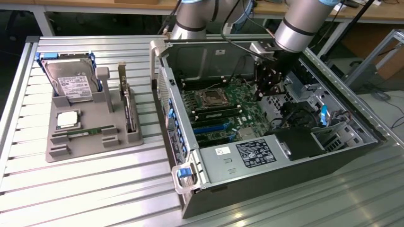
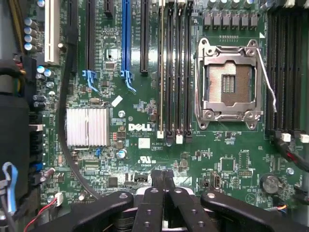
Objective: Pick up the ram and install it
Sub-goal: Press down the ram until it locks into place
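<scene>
I am holding the gripper (image 1: pixel 270 80), clenched and empty, inside the case (image 1: pixel 265 189), while the ram (image 1: pixel 88 132) is lying in the tray (image 1: pixel 94 146), well off toward the exterior view's left, long axis crosswise.

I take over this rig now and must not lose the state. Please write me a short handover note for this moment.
Pincer: shut, holding nothing, hanging inside the open dark computer case, over the green motherboard.
Ram: the long thin green circuit-board stick lies flat in the grey plastic parts tray, on the table at the exterior view's left of the case, far from the pincer.
Done: nothing of the task shows as done; all but one of the long black memory slots beside the silver processor socket look empty.
Left: the ram is not yet picked up and not yet installed.
</scene>
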{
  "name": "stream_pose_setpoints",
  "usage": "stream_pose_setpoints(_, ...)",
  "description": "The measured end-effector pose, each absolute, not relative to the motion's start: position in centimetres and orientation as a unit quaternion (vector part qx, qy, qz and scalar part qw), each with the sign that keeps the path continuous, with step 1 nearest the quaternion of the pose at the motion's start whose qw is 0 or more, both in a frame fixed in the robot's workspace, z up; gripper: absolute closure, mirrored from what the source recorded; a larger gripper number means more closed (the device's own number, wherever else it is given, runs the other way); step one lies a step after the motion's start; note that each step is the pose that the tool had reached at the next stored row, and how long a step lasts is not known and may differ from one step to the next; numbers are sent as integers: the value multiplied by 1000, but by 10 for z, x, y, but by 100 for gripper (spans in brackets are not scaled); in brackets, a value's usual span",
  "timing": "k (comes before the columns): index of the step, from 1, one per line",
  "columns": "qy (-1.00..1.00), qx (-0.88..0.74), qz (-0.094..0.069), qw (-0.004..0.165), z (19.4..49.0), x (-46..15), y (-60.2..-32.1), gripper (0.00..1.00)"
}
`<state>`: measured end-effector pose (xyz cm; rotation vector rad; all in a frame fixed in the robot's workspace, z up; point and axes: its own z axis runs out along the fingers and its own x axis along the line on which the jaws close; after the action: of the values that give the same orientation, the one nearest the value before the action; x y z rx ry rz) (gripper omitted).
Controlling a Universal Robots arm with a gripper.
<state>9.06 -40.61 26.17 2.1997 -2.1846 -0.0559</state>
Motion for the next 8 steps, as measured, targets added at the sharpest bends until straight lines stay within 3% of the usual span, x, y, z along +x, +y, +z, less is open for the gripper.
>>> stream_pose_setpoints(8,-704,709,-18,20,310,91,-406,90)
